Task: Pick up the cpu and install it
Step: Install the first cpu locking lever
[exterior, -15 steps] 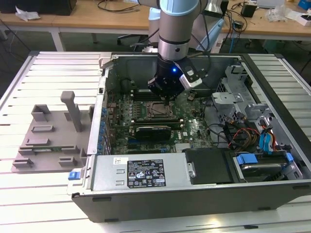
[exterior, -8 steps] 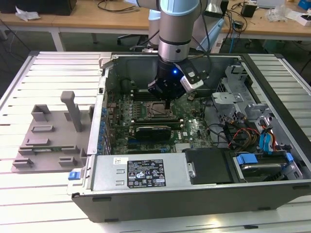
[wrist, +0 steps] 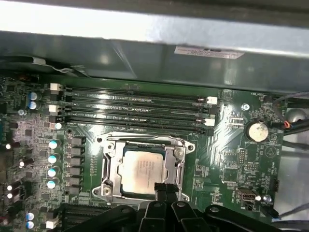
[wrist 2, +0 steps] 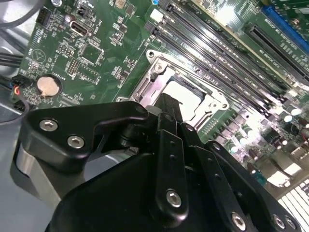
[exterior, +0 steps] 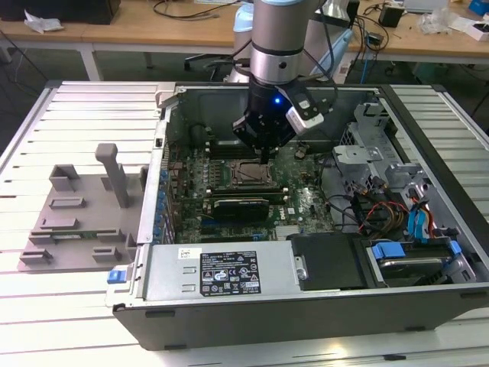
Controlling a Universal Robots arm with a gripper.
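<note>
On the slatted white table [exterior: 76,302], at the exterior view's left, your grey plastic tray [exterior: 76,222] stands beside the open computer case [exterior: 306,306]. A white label [exterior: 229,269] on the case's front metal panel carries print too small to read. Further right, blue-tabbed drive bays [exterior: 416,256] and bundled cables [exterior: 374,214] fill the case's far end.

Inside, your gripper [exterior: 263,157] hangs directly above the socket frame [wrist: 145,166] on the green motherboard [wrist: 231,159]. The cpu [wrist: 143,169] lies flat within that frame, silvery plate facing up, edges square to the frame; faint markings on the plate are illegible. Memory slots [wrist: 135,108] run alongside one edge of the socket, and a coin cell battery [wrist: 256,130] sits apart from it. In both wrist views the black fingers [wrist: 161,191] appear drawn close together, their tips meeting at the cpu's near edge, holding nothing between them.
</note>
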